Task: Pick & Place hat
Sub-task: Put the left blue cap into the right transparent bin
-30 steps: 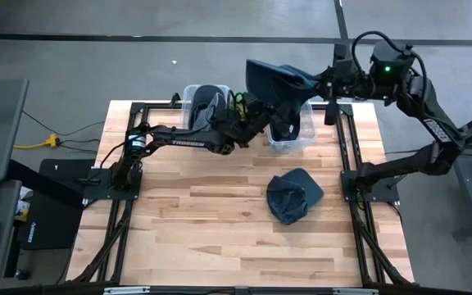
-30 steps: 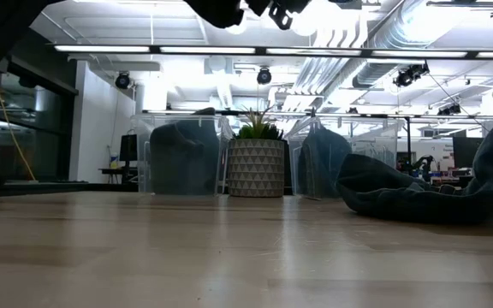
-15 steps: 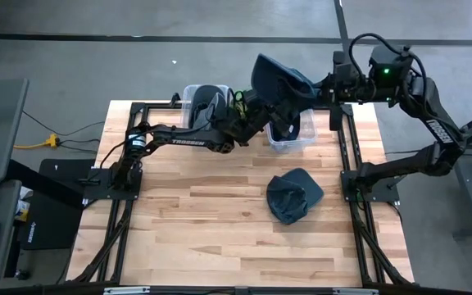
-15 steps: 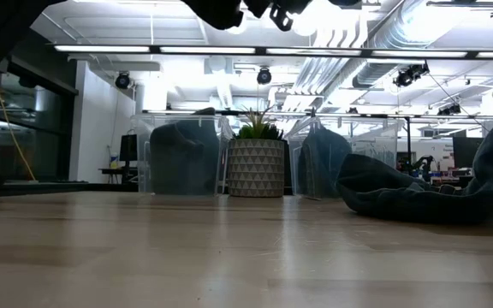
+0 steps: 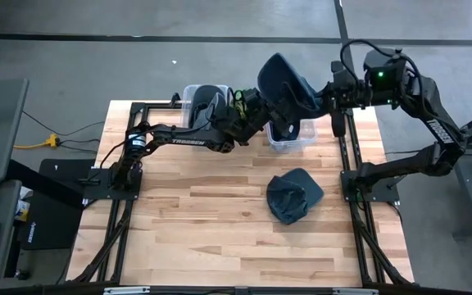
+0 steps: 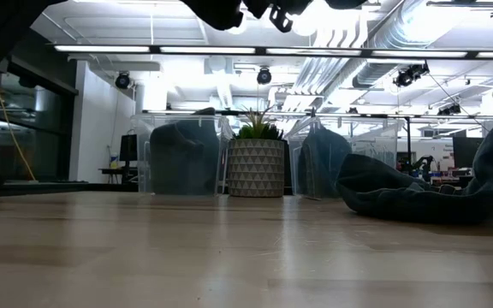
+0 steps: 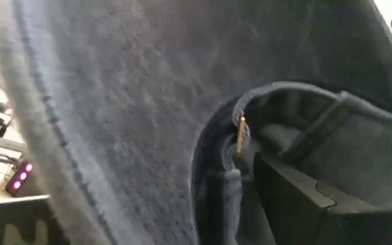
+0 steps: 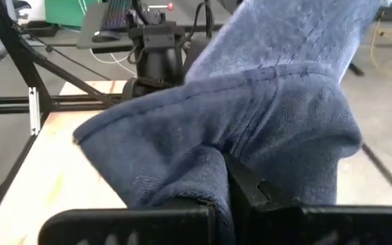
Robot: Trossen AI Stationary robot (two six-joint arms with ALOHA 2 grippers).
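A dark blue hat (image 5: 285, 82) hangs in the air over a clear bin (image 5: 303, 146) at the table's far edge, held by my right gripper alone. My left gripper (image 5: 255, 106) comes at it from the table's left and is half open at its lower left part. My right gripper (image 5: 324, 94) comes from the right and is shut on its right side. A second dark hat (image 5: 293, 195) lies flat on the wooden table, right of centre, and shows in the low view (image 6: 426, 192). My left gripper is open at the hat's rear edge beside the strap buckle (image 7: 240, 136). One dark finger (image 7: 318, 197) shows against the cloth; the hat hides the other. It slants upward from the table's left. The hat is lifted clear. My right gripper pinches a bunched fold of the hat's cloth (image 8: 209, 163) between its two fingers (image 8: 264, 197), in several layers. The fingers come from the table's right, slanting a little downward. The hat stands clear of the bin below, spread toward the other gripper.
A second clear bin (image 5: 188, 92) with something dark in it stands at the far edge, left of the first. A potted plant (image 6: 258, 158) sits between the bins. Black frame rails (image 5: 351, 156) run along both table sides. Bare wood lies toward the near edge.
My right gripper has tipped downward and rolled while keeping its hold. The hat has turned with it: its wide left part has drawn in toward the right and stands more upright. My left gripper has stayed in place.
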